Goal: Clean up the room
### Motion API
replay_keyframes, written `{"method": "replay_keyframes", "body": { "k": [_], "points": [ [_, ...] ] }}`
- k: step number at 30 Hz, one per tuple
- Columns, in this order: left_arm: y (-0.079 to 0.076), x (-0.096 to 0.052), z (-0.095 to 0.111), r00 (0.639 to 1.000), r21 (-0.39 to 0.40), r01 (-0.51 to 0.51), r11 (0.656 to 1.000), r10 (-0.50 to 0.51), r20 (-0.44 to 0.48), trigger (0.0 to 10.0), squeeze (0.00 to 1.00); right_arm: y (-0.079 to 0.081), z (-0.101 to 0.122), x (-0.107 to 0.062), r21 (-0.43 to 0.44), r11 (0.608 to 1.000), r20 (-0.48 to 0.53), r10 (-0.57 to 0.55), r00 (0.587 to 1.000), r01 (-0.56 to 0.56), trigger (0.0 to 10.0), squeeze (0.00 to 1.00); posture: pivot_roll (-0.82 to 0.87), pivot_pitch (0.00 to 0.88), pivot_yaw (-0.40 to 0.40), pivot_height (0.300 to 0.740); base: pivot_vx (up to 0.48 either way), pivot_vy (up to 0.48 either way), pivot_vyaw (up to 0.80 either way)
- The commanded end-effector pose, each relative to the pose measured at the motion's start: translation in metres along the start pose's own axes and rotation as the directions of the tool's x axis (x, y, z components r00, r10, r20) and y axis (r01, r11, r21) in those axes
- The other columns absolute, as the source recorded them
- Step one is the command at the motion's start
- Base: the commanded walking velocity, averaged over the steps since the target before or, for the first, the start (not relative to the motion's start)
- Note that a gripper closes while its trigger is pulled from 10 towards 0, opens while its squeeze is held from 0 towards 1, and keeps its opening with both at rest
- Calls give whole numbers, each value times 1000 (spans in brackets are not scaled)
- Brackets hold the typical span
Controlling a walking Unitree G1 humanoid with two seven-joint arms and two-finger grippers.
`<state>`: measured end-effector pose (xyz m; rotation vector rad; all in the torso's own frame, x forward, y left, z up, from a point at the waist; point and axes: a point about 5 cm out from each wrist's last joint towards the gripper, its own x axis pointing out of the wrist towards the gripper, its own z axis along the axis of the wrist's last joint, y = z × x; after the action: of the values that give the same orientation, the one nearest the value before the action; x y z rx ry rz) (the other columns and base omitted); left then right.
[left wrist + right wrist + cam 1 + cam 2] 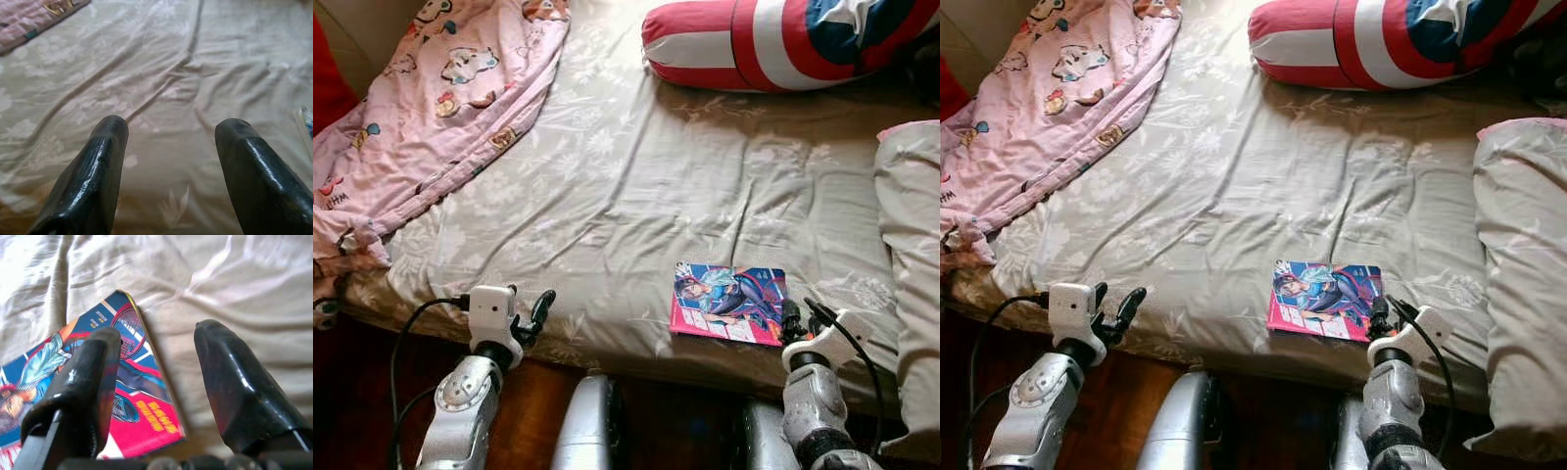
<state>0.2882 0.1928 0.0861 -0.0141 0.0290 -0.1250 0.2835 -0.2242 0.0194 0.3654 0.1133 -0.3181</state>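
From the left eye view, the robot is standing at the near edge of a bed [636,186] and the step in hand looks like the pick-up of a comic book [729,303] lying flat on the beige floral sheet close to that edge. The right gripper [801,315] is hovering just beside the book's right-hand edge, while the left gripper [530,315] is waiting over the sheet well apart from it, toward the pink cartoon-print blanket [440,108]. A red, white and blue shield-pattern bolster [783,39] is lying across the far side, and a grey pillow [909,255] is resting to the right.

The right eye view is showing the same layout, with the book's corner almost touching the right gripper.

In the left wrist view the left gripper's fingers [93,171] are standing spread, with bare wrinkled sheet between them and nothing held.

In the right wrist view the right gripper's fingers [234,382] are also spread; one finger is reaching over the book's cover and the other over bare sheet, so the book's long edge is running between them. The next move probably calls for lowering a little and closing on that edge, which may be awkward since the thin book is lying flush on soft bedding.
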Motion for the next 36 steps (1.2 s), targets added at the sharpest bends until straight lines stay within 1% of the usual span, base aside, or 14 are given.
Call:
{"method": "replay_keyframes", "body": {
  "k": [1,8,9,10,11,12,15,16,18,20,24,27,32,36],
  "points": [
    [6,-4,-9,999,-28,-41,999,40,-26,10000,0,9,-3,-6,-61,996,14,71,997,-70,10000,0,102,200,126,637,0,0,0],
    [6,-4,-9,999,-28,-41,999,40,-26,10000,0,9,-3,-6,-61,996,14,71,997,-70,10000,0,102,200,126,637,0,0,0],
    [7,-1,-9,998,-42,-55,998,54,-23,10000,0,18,6,-9,-116,980,54,167,984,-160,10000,0,66,102,87,637,0,0,0],
    [7,-1,-9,998,-42,-55,998,54,-23,10000,0,18,6,-9,-116,980,54,167,984,-160,10000,0,66,102,87,637,0,0,0],
    [10,1,-9,997,-51,-71,996,70,-22,10000,0,33,19,-14,-176,946,86,292,953,-274,10000,0,56,84,86,637,0,0,0],
    [11,2,-10,997,-54,-78,995,76,-23,10000,0,38,23,-14,-197,930,91,331,939,-309,10000,0,41,75,87,637,0,0,0],
    [11,2,-11,997,-58,-81,995,80,-25,10000,0,48,23,-12,-209,906,70,390,918,-369,10000,0,27,60,86,637,0,0,0],
    [10,3,-13,997,-56,-77,995,76,-30,10000,0,55,22,-12,-243,875,55,443,895,-418,10000,0,24,51,82,642,0,0,0],
    [9,5,-14,997,-54,-75,996,73,-32,10000,0,59,21,-10,-251,867,48,455,889,-430,10000,0,35,40,75,652,0,0,0],
    [7,8,-14,996,-61,-84,995,82,-25,10000,0,62,21,-8,-231,879,59,442,895,-418,10000,0,43,32,72,667,0,0,0],
    [7,11,-15,995,-76,-100,992,98,-22,10000,0,59,19,-6,-190,914,49,374,926,-359,10000,0,39,17,75,687,0,0,0],
    [7,10,-26,993,-84,-110,990,105,-59,10000,0,50,10,-11,-156,941,12,307,951,-302,10000,0,37,0,81,712,0,0,0],
    [18,8,-36,985,-74,-142,987,134,-109,10000,0,34,-6,-15,-173,946,-51,268,962,-273,10000,0,35,0,81,740,0,0,0],
    [28,-2,-56,967,-56,-167,984,153,-204,10000,0,13,-23,-20,-193,954,-143,202,969,-228,10000,0,30,0,86,740,0,0,0]
  ]
}}
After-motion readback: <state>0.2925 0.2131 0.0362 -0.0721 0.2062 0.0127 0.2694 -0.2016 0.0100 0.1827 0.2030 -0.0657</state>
